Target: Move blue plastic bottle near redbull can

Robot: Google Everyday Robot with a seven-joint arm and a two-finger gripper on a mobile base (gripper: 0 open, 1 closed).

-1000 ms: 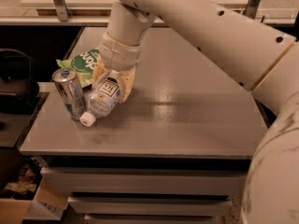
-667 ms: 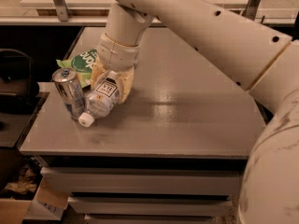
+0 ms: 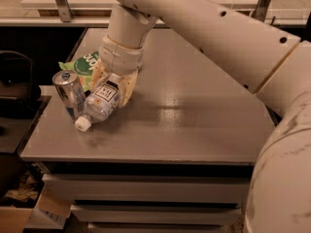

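Note:
The blue plastic bottle [image 3: 99, 105] lies tilted on the grey table [image 3: 184, 115], white cap pointing to the front left, label with a dark square logo facing up. My gripper [image 3: 111, 84] sits over its upper half with a finger on each side, opening. The redbull can [image 3: 69, 92] stands upright just left of the bottle, close to or touching it, silver top showing.
A green snack bag [image 3: 82, 65] lies behind the can, by the table's left edge. A dark chair [image 3: 17, 86] stands left of the table. A cardboard box [image 3: 29, 212] sits on the floor at lower left. My arm spans the upper right.
The bottle, can and gripper stay in nearly the same place; the arm has shifted only slightly.

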